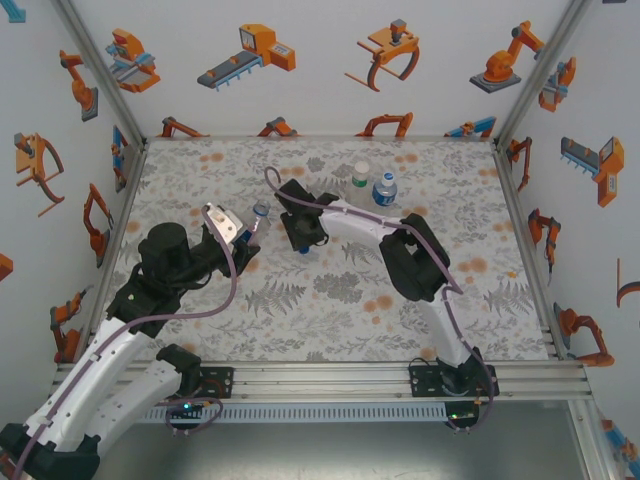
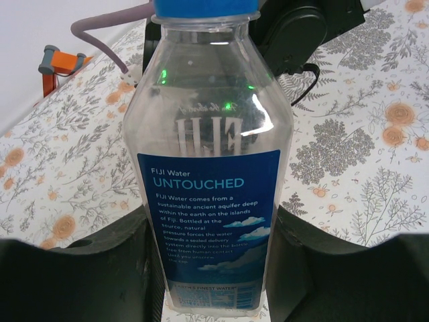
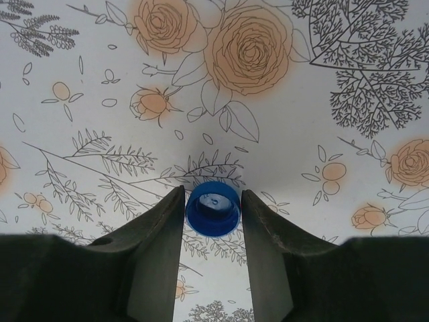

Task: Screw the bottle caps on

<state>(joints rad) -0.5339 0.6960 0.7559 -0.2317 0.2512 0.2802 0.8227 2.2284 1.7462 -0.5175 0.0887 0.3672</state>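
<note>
We see the left gripper clamped on a Fiji water bottle, its dark fingers pressed to the lower sides of the label. The bottle's top is blue where the frame cuts it off. From the top external view this bottle sits at the left gripper's tip, above the floral table, left of centre.

The right gripper points down at the table, fingers narrow, flanking a blue cap that lies on the cloth. Both fingers appear to touch its sides.

Two more bottles stand side by side near the back, well apart from both grippers.
</note>
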